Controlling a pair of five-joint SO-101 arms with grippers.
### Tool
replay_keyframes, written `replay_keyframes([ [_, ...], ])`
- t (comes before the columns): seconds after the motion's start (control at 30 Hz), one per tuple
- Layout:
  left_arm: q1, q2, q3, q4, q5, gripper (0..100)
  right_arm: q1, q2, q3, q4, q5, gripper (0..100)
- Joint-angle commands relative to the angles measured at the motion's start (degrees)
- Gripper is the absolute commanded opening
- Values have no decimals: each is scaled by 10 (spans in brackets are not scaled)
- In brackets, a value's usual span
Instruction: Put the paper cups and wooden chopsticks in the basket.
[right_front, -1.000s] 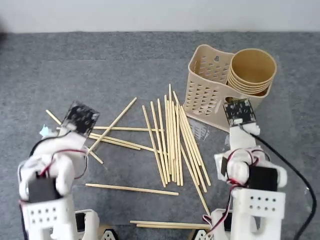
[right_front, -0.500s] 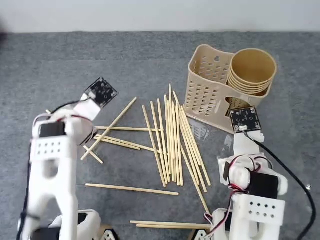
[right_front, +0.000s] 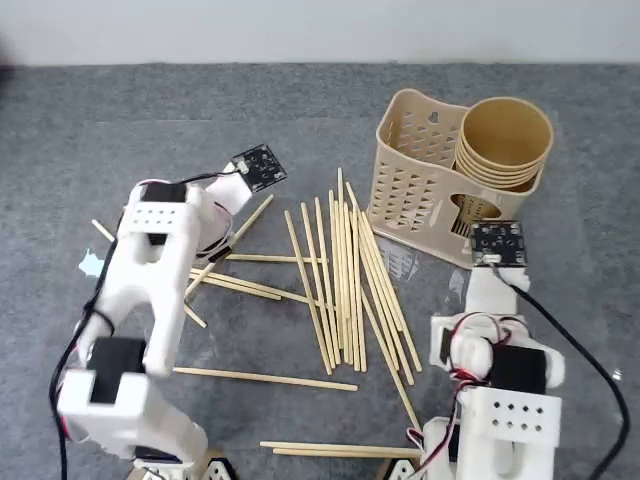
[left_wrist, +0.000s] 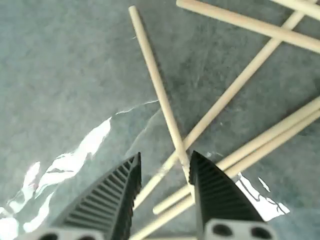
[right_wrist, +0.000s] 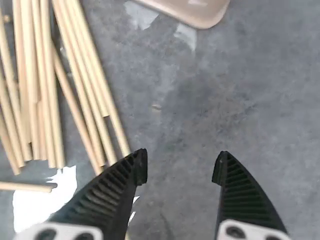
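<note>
2 arms over a gray mat (right_front: 300, 130) — chopsticks loose, cups already in the basket.

At the left, the left gripper (left_wrist: 164, 172) is held low over the mat with its jaws narrowly parted. Nothing is gripped, though 1 chopstick (left_wrist: 157, 85) is seen running in between the tips, close against 1 finger. A few crossed sticks are spread beside it, a loose bundle of wooden chopsticks (right_front: 345, 280) is laid in the middle, and 2 more are laid at the near edge. The basket (right_front: 410, 180) is set at the far right, and the stack of paper cups (right_front: 505, 140) is nested in its right end. Just in front of the basket, the right gripper (right_wrist: 180, 167) is held with jaws wide apart — nothing between them — above bare mat beside the bundle.
</note>
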Motion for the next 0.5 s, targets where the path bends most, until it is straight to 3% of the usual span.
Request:
replay_keyframes([
  [0.0,8,38,-60,-5,-6,160,-24,-10,1,1,-29,230],
  [0.47,55,78,-73,26,-6,160,-24,-11,0,1,-28,226],
])
